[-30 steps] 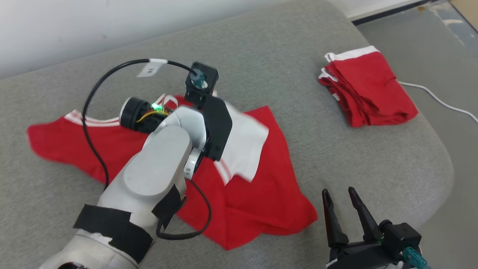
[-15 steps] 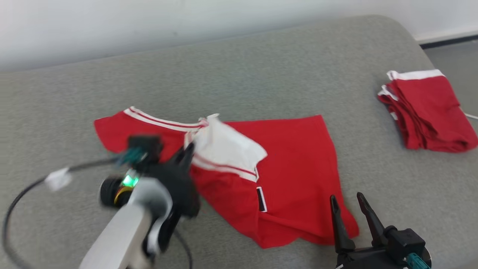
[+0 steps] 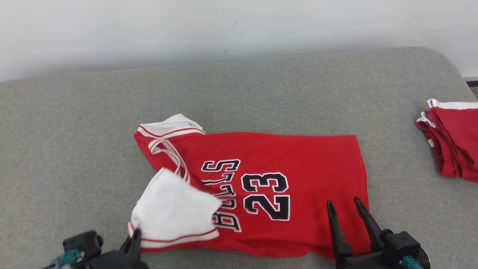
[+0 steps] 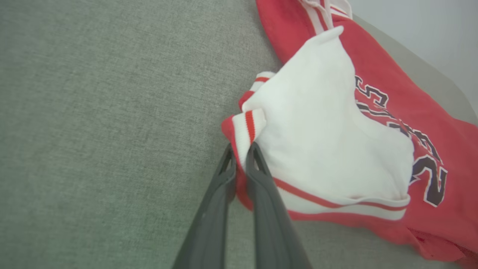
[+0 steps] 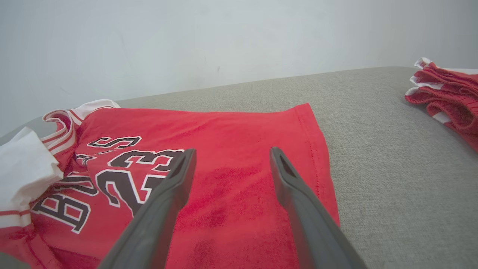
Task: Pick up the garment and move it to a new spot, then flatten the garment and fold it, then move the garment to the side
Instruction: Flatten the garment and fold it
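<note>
The garment [image 3: 298, 164] is a red jersey with black "23" lettering, spread print-side up on the grey cushion [image 3: 74, 149]. A white panel with red stripes [image 3: 175, 211] is turned over at its near-left corner. My left gripper [image 3: 134, 236] is shut on that striped edge; in the left wrist view its fingers [image 4: 257, 179] pinch the red-and-white trim of the garment [image 4: 321, 123]. My right gripper [image 3: 345, 208] stands open just above the jersey's near-right hem. In the right wrist view the right gripper [image 5: 232, 153] is apart over the red cloth of the garment [image 5: 224, 127].
A folded stack of red and white garments [image 3: 453, 142] lies at the cushion's right edge, also the stack [image 5: 444, 93] in the right wrist view. A pale wall [image 3: 224, 30] runs behind the cushion. Bare grey cushion stretches to the left and back.
The head camera has swung left. My left arm has drawn back to the near left with the striped edge, and the jersey now lies with its print up. The right gripper stays open.
</note>
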Available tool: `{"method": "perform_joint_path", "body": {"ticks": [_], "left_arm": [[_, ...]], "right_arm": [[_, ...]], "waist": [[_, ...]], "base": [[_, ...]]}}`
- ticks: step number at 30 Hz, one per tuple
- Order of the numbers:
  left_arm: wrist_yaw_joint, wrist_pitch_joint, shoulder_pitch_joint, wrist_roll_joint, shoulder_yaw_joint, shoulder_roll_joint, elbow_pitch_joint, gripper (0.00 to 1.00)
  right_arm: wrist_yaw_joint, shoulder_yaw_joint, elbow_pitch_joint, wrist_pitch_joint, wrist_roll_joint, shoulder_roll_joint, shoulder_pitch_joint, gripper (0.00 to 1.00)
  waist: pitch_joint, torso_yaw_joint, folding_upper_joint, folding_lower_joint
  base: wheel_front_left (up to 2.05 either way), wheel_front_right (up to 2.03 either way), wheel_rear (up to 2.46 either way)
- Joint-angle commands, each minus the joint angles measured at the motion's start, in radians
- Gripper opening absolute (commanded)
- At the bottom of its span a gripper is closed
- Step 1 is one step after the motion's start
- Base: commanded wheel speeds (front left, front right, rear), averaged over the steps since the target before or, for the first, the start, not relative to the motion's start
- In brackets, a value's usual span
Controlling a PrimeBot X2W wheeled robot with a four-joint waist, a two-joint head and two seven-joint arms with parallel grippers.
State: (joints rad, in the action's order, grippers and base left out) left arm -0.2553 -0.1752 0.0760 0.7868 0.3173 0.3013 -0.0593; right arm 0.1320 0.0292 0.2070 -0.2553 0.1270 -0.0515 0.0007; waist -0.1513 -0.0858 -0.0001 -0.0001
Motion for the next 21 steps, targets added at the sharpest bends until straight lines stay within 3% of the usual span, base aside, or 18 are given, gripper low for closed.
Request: {"method": "perform_joint_path", "body": {"ticks": [1, 2, 3, 4, 5, 9, 13, 19, 21], "left_arm": [[-0.023, 0.017, -0.036, -0.007, -0.013, 0.008, -0.011, 0.0], [-0.032, 0.019, -0.048, -0.012, -0.016, 0.012, -0.018, 0.03], [-0.04, 0.02, -0.061, -0.014, -0.016, 0.012, -0.023, 0.29], [-0.053, 0.023, -0.074, -0.018, -0.018, 0.012, -0.026, 0.71], [-0.066, 0.027, -0.084, -0.017, -0.024, 0.011, -0.03, 1.0], [-0.102, 0.054, -0.125, -0.013, -0.054, 0.011, -0.056, 1.0], [-0.105, 0.097, -0.142, -0.027, -0.075, 0.024, -0.064, 1.0], [0.002, 0.379, -0.13, -0.121, -0.08, 0.034, -0.029, 1.0], [0.038, 0.43, -0.117, -0.173, -0.094, 0.021, -0.003, 1.0]], "right_arm": [[-0.002, 0.005, -0.001, 0.003, -0.007, 0.003, 0.007, 1.0], [-0.002, 0.006, -0.002, 0.005, -0.007, 0.003, 0.008, 1.0], [-0.002, 0.008, -0.003, 0.006, -0.008, 0.003, 0.009, 1.0], [-0.002, 0.007, -0.005, 0.005, -0.009, 0.003, 0.011, 1.0], [-0.002, 0.004, -0.006, 0.005, -0.01, 0.003, 0.012, 1.0], [-0.002, -0.007, -0.014, 0.008, -0.013, 0.003, 0.014, 1.0], [-0.002, -0.023, -0.018, 0.011, -0.016, 0.003, 0.018, 1.0], [-0.002, -0.067, -0.033, 0.024, -0.029, 0.003, 0.026, 1.0], [-0.002, -0.08, -0.039, 0.03, -0.034, 0.003, 0.031, 1.0]], "waist": [[0.018, 0.011, 0.0001, 0.0001], [0.02, 0.009, 0.0001, 0.0001], [0.022, 0.007, 0.0001, 0.0001], [0.024, 0.005, 0.0001, 0.0001], [0.024, 0.003, 0.0001, 0.0001], [0.025, -0.006, 0.0001, 0.0001], [0.026, -0.007, 0.0001, 0.0001], [0.037, 0.011, 0.0001, 0.0001], [0.043, 0.019, 0.0001, 0.0001]], "base": [[0.0, 0.0, 0.0], [0.0, 0.0, 0.0], [0.0, 0.0, 0.0], [0.0, 0.0, 0.0], [0.0, 0.0, 0.0], [0.0, 0.0, 0.0], [0.0, 0.0, 0.0], [0.0, 0.0, 0.0], [0.0, 0.0, 0.0]]}}
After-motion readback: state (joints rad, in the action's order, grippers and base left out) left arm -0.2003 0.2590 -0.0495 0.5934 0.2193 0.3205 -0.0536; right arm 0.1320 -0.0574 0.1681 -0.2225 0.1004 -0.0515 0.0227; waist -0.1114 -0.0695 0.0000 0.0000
